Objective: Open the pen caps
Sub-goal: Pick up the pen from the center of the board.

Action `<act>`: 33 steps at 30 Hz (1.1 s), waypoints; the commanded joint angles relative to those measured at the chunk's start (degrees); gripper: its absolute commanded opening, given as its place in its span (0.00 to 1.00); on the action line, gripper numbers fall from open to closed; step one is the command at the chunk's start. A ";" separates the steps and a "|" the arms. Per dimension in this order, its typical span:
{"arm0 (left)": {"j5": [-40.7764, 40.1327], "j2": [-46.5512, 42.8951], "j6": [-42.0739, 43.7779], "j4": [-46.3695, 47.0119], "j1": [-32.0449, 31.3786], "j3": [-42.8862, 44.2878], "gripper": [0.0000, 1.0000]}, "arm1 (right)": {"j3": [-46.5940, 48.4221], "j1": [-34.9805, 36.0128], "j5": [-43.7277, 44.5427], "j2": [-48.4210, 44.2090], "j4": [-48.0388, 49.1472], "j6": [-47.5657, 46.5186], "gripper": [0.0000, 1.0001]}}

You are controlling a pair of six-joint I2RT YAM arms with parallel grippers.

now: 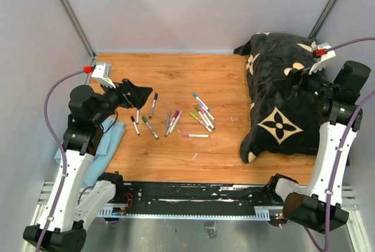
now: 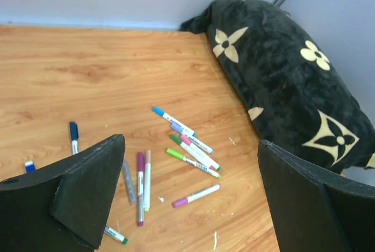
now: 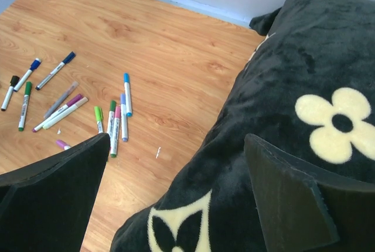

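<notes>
From above, the pens (image 1: pixel 202 117) are lying scattered around the middle of the tabletop (image 1: pixel 222 76), a little toward its left edge. As far as I can make out, every one is wearing its cap. The pen caps (image 1: pixel 156 95) are showing as small coloured ends: navy, green, purple, pink, blue. I am seeing no loose cap lying apart, so I am judging the job as not yet begun, with all of them left to pull.

The left hand (image 1: pixel 136 95) is hanging just beside the pens nearest the left edge, spread wide and carrying nothing. The right hand (image 1: pixel 297 82) is hovering over the black flowered pillow (image 1: pixel 275 117) that is filling the far right corner. It is well apart from the pens, and it too is gaping and empty. A blue cloth (image 1: pixel 108 138) is lying at the left edge.

Through the left wrist camera, the two fingers (image 2: pixel 88 187) are framing the pens below, fully apart with nothing between them. A blue cap, a green one and a pink one are sitting on their barrels. A small blue thing (image 2: pixel 29 166) beside one finger is too cut off to tell what it is.

Through the right wrist camera, the fingers are standing wide over the pillow's edge, holding nothing. The pens are lying off toward the left edge with their caps on, well apart from this hand.
</notes>
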 commanded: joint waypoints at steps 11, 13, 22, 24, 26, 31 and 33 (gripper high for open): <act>-15.28 -1.47 -3.60 2.32 -13.03 -9.61 0.99 | -4.36 8.06 5.63 0.59 -0.82 1.22 0.98; -21.85 -0.33 -3.78 1.80 -20.00 -9.85 0.99 | -5.25 10.66 5.21 0.88 -1.68 -0.88 0.98; -37.08 -3.16 -8.38 7.90 -36.56 -20.68 0.99 | -13.23 26.51 13.06 2.22 -1.42 -7.80 0.98; -39.49 -4.07 -9.78 8.90 -37.97 -23.75 0.99 | -15.92 28.22 10.50 2.20 -0.73 -8.77 0.98; -41.39 -4.37 -11.02 10.22 -38.93 -26.85 0.99 | -18.58 29.31 7.18 2.10 0.28 -9.95 0.98; -46.17 -0.62 -14.31 10.20 -39.01 -30.90 0.98 | -21.78 30.84 7.03 1.81 0.36 -14.41 0.98; -47.58 1.97 -15.50 8.37 -37.64 -31.04 0.97 | -21.77 31.10 8.35 1.91 -0.16 -15.45 0.98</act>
